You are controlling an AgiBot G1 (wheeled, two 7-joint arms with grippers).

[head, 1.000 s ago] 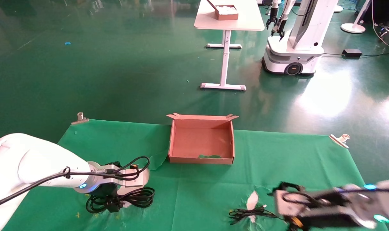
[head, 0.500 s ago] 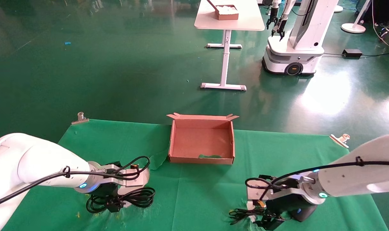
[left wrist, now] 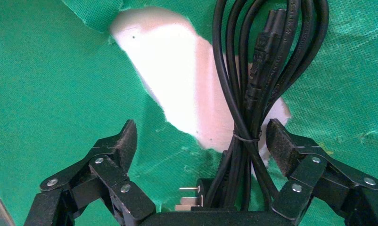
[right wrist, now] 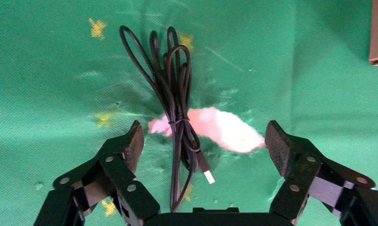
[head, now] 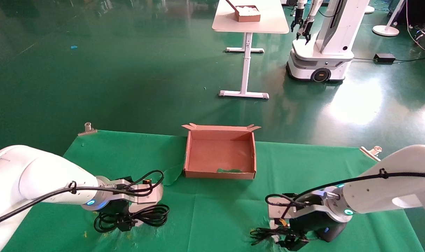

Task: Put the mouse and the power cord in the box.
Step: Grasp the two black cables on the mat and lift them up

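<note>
Left gripper (left wrist: 199,143) low at lower left of head view, fingers spread wide astride one power cord (left wrist: 253,94), gripping nothing. Right gripper (right wrist: 203,141) low at lower right, fingers likewise wide apart over the thin bundled wire (right wrist: 175,117), nothing held. One mouse (head: 329,232) beside that gripper. One box (head: 220,173) at centre, apart from both.

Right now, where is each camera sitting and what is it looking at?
Head view: high on the robot, looking down at the green table, the box and both arms.
Left wrist view: on the left arm, looking past the open left pincer at the power cord.
Right wrist view: on the right arm, looking past the open right pincer at the mouse's thin wire.
All share the green cloth.
</note>
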